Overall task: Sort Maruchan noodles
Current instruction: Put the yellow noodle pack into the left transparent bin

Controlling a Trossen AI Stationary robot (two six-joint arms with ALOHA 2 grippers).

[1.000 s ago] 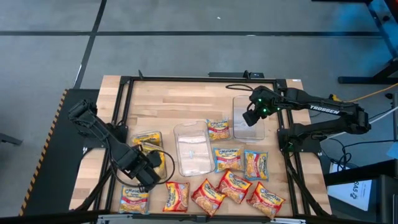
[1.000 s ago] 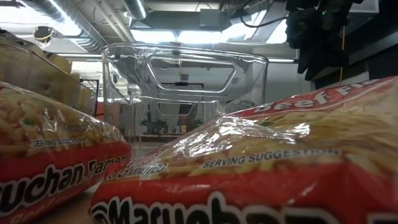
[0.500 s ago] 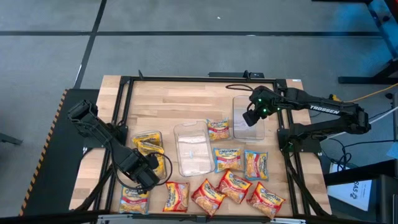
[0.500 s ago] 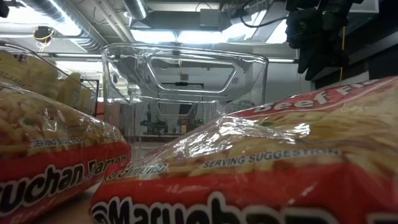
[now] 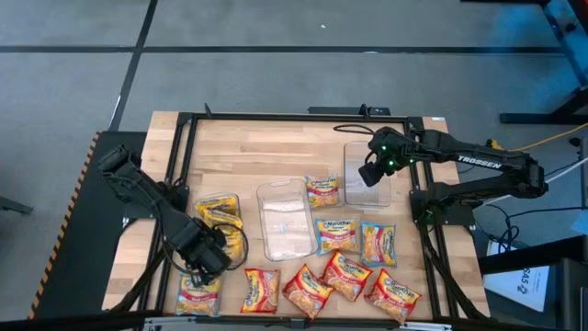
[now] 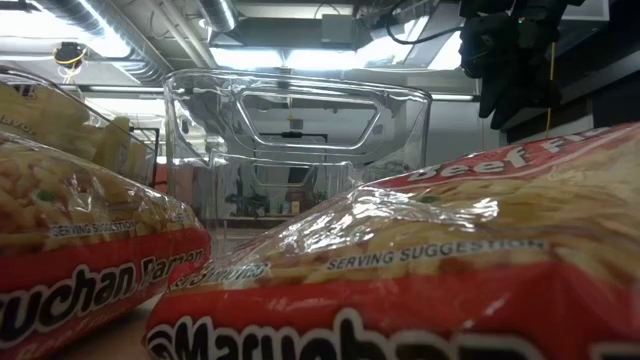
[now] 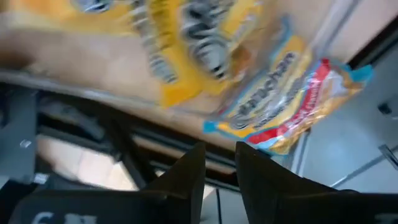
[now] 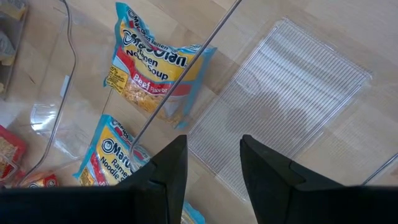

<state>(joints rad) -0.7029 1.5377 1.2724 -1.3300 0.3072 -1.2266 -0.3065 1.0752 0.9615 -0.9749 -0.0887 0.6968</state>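
**Left claw off the tray, jaws spread**

Shifted since a second ago: left claw [image 5: 206, 258] pulled back from the yellow packets toward the near-left corner of the wooden surface [image 5: 257, 152]; jaws were pinched then, now parted with nothing between them. Right arm unchanged.

Left wrist view: own dark fingers [image 7: 189, 174] apart, empty gap; blurred yellow packets [image 7: 180, 43] ahead, plus a blue-edged packet with red band [image 7: 292, 102] near the surface's edge.

Left clear plastic tray [image 5: 218, 219]: holds yellow Maruchan noodle packets, count not readable. Just beside the left claw, toward the near edge: one yellow-and-red packet [image 5: 198, 295] flat on the surface.

Middle clear rectangular tray [image 5: 284, 221]: looks unfilled from above.

Right claw [image 5: 371, 172]: hovering over the far-right clear tray [image 5: 366, 188], jaws partly open, holding nothing. Right wrist view: ribbed tray floor [image 8: 280, 99] below, blue-edged beef packet [image 8: 155, 71] just outside its wall.

Loose packets: one [image 5: 322, 191] between middle and right trays; two [image 5: 336, 233] [image 5: 378, 243] right of the middle tray; four red-orange ones [image 5: 261, 289] [image 5: 308, 291] [image 5: 345, 274] [image 5: 392, 296] along the near edge.

Low view: two red packets [image 6: 420, 270] fill the foreground, clear tray [image 6: 300, 140] behind.
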